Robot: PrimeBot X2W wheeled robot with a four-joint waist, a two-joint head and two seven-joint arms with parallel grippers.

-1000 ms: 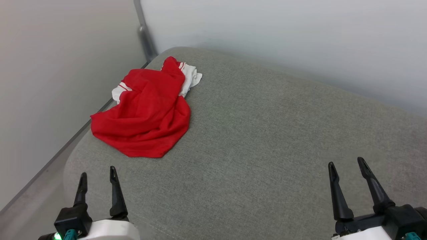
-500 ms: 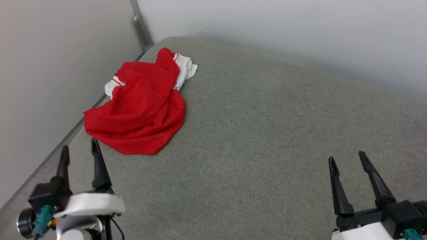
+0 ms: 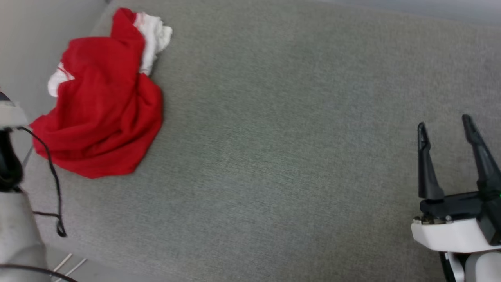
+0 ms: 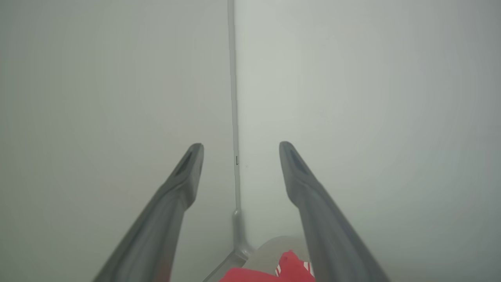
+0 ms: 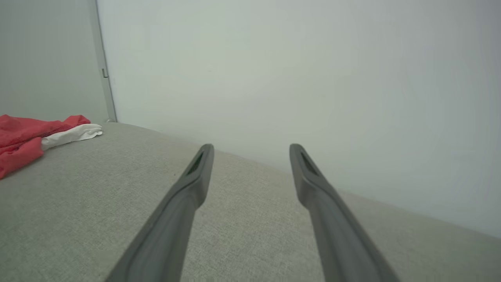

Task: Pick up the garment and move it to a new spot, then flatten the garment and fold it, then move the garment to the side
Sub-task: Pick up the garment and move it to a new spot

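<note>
- Since a second ago the head view has swung down and to the right. That is the camera's move, and the shirt lies as it did. The left arm has shifted: its pale forearm (image 3: 15,235) and a black cable (image 3: 53,184) now sit at the view's left edge.
- The left claw (image 4: 238,150) has its fingers spread wide with nothing between them. It faces the wall corner (image 4: 234,117), with the top of the shirt (image 4: 274,272) just below it at the frame's bottom edge.
- The right claw (image 3: 443,123) is likewise wide open and empty, over bare grey surface (image 3: 293,156) and well apart from the shirt.
- The shirt (image 3: 101,109) is a crumpled red heap with a white sleeve showing, at the far left corner of the surface near the wall.
- The step in hand looks like the first one, the reach to pick up; nothing is gripped yet.
- Next, the left claw probably needs to tip downward, settle over a raised fold and close on it, then lift the shirt toward the open middle.
</note>
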